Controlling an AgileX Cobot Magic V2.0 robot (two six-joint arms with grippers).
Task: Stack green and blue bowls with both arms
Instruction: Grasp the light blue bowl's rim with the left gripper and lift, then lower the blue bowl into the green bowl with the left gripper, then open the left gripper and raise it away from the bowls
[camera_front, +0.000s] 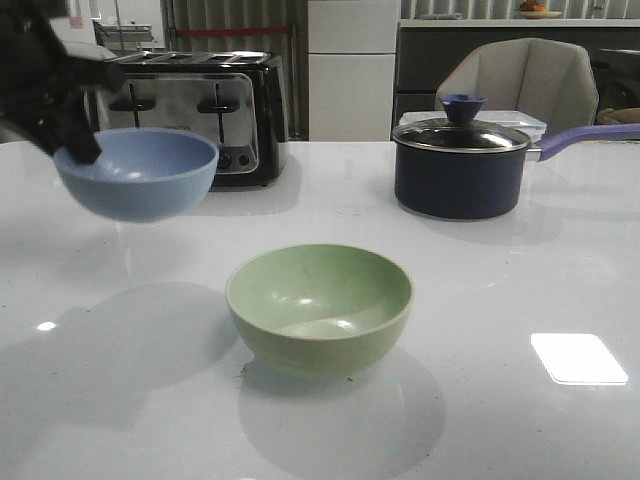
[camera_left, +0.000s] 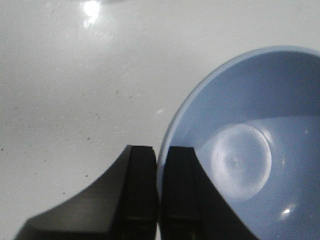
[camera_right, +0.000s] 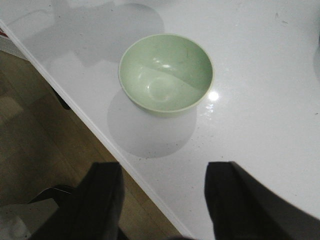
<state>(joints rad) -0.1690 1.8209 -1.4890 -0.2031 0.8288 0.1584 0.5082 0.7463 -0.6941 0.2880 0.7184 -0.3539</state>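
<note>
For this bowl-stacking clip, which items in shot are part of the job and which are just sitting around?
Part of the job:
blue bowl, held off the table by the left gripper
green bowl, on the table
right gripper, open and empty

Just sitting around:
toaster
navy lidded saucepan
chair

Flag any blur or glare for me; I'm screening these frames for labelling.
Front view: left arm blurred, bright glare patch on table. Left wrist view: blue bowl slightly soft. Right wrist view: green bowl sharp, small glint beside it.
</note>
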